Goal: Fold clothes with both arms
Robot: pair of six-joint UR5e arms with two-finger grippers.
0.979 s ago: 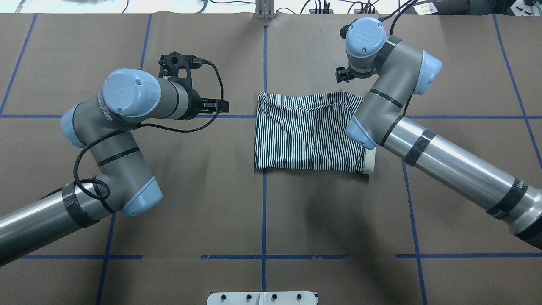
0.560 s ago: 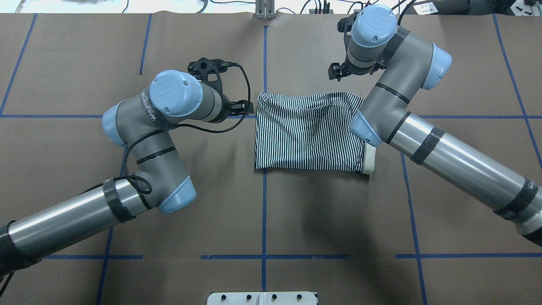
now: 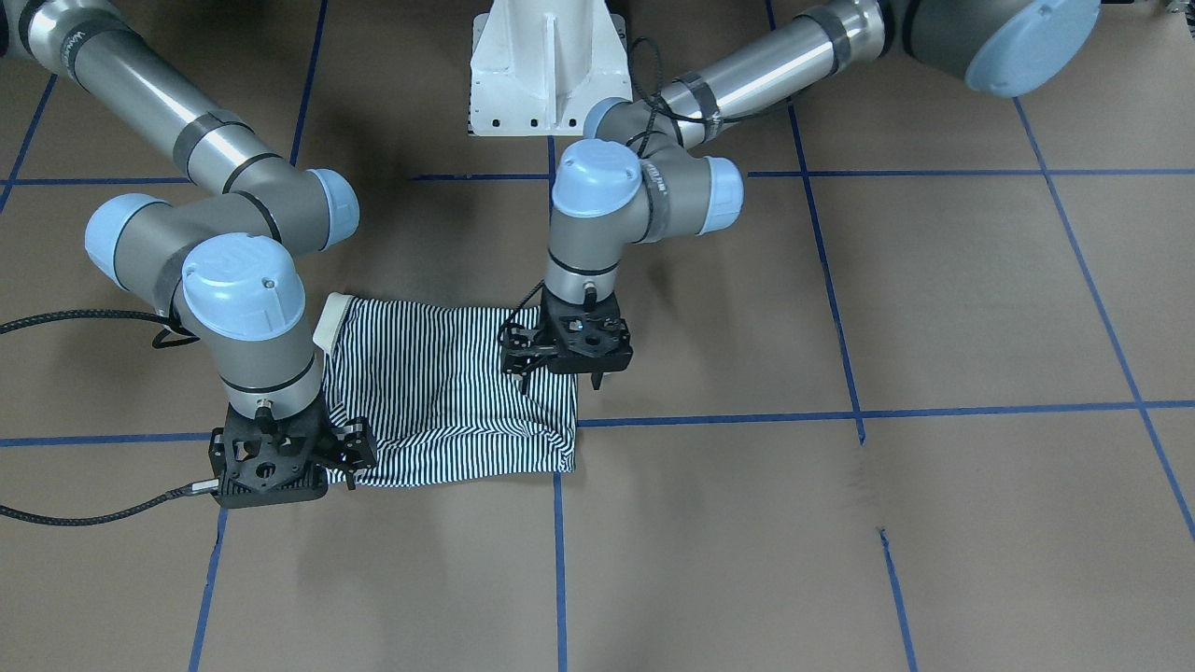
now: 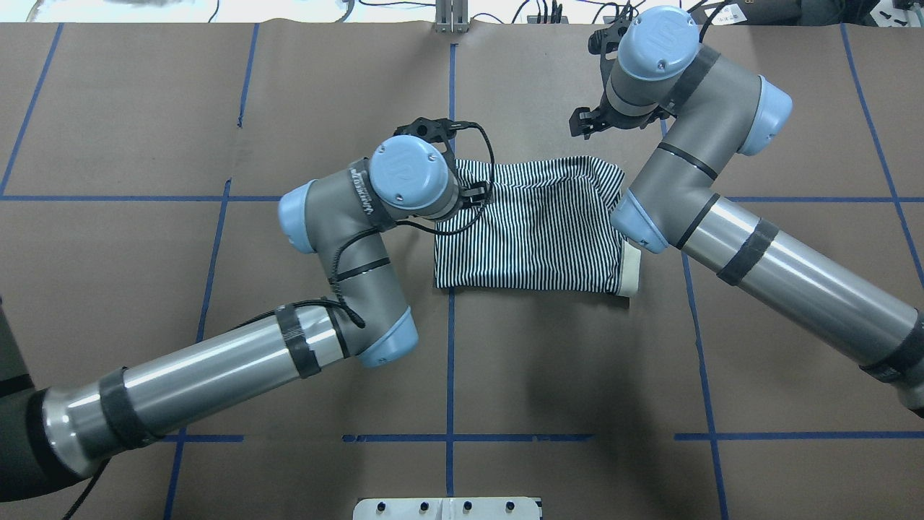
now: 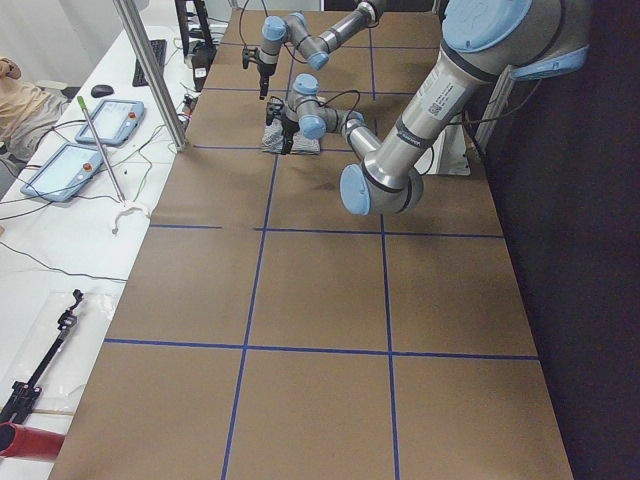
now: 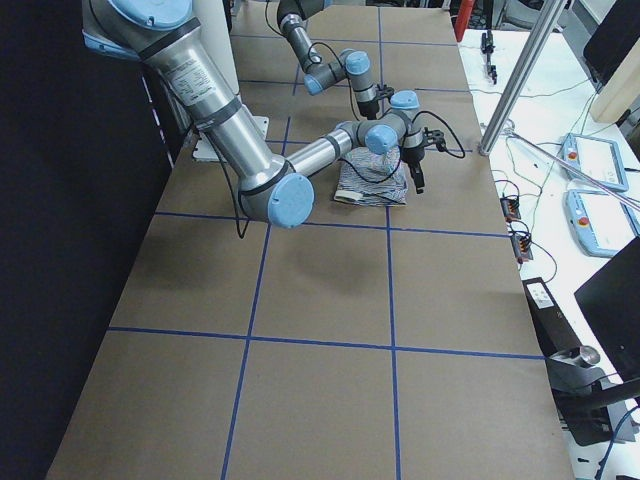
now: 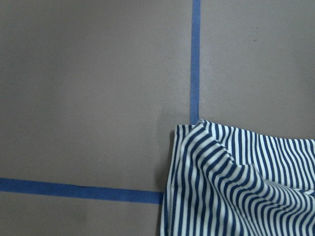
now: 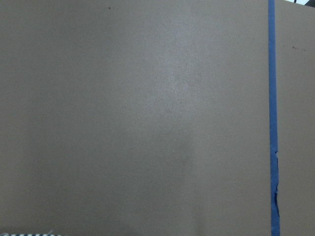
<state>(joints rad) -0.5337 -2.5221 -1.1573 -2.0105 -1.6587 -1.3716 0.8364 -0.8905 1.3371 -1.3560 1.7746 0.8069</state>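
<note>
- Left hand (image 3: 560,375) hovered over the striped polo shirt (image 3: 439,392) at its far left corner, fingers apparently spread and empty.
- Right hand (image 3: 347,457) hung just past the far right corner; it was spread and empty.
- Shirt lay partly folded on the desk (image 3: 840,523); both hands should probably pinch matching corners and lift level.

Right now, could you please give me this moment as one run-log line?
shirt: folded, flat on table | left gripper: above shirt's far-left corner | right gripper: near far-right corner | grasp: none
</note>
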